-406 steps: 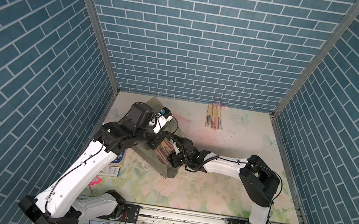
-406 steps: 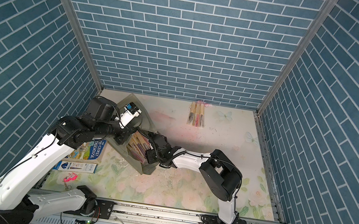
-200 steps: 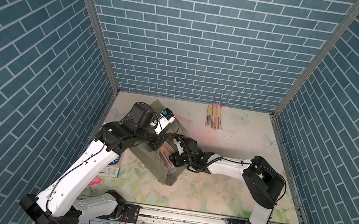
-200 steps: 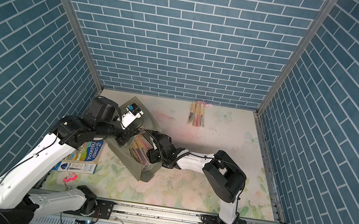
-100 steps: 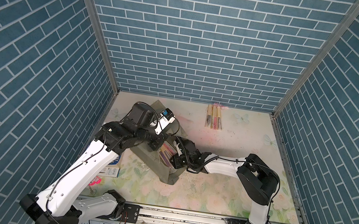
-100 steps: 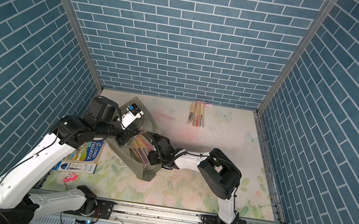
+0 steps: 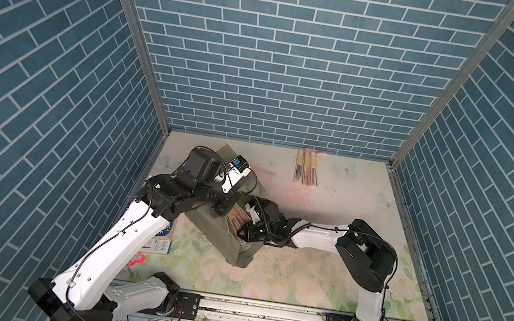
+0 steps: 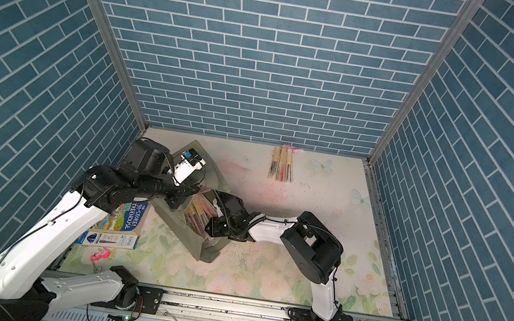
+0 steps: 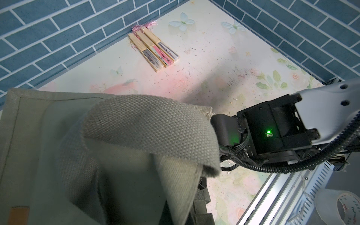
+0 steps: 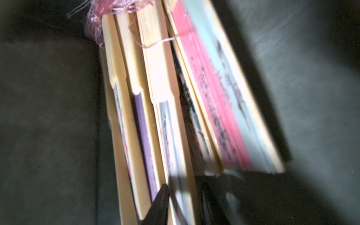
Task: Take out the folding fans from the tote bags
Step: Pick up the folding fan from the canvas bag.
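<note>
The grey-green tote bag lies on the flowered mat, its mouth facing right. My left gripper is shut on the mouth's upper rim and holds it up; in the left wrist view the bag's fabric hides the jaws. Several folding fans are packed inside. My right gripper has reached into the mouth, its fingers pressed on either side of one pale bamboo fan. Three more fans lie side by side at the back wall.
A blue book, a small blue-white box and a pink keychain lie left of the bag, under my left arm. A tape roll sits beyond the front metal rail. Brick walls close three sides.
My right gripper has pushed further into the bag's mouth and its jaws have narrowed round one fan. The left arm keeps the rim raised, barely moving.
</note>
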{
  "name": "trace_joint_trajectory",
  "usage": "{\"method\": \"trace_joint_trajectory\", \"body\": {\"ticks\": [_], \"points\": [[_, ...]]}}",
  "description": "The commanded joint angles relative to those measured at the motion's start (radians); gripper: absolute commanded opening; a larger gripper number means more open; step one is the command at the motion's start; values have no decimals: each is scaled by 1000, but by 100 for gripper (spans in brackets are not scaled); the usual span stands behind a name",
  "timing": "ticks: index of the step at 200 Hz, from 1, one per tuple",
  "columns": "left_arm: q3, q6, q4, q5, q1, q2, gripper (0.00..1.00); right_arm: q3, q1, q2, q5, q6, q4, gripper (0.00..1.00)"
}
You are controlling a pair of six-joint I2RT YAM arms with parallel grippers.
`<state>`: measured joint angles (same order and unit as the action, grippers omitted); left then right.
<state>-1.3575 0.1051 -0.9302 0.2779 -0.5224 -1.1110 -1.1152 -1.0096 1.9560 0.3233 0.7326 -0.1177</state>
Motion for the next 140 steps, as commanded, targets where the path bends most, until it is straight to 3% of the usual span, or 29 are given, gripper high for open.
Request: {"method": "trace_joint_trajectory", "body": {"ticks": [1, 83, 140], "points": [[-15, 11, 7, 24, -5, 17, 0, -17, 5, 35, 59, 53, -18, 25], [-2, 11, 13, 20, -5, 20, 0, -28, 5, 104, 171, 99, -79, 22], [7, 10, 16, 12, -5, 31, 0, 1, 6, 20, 128, 68, -75, 9]]}}
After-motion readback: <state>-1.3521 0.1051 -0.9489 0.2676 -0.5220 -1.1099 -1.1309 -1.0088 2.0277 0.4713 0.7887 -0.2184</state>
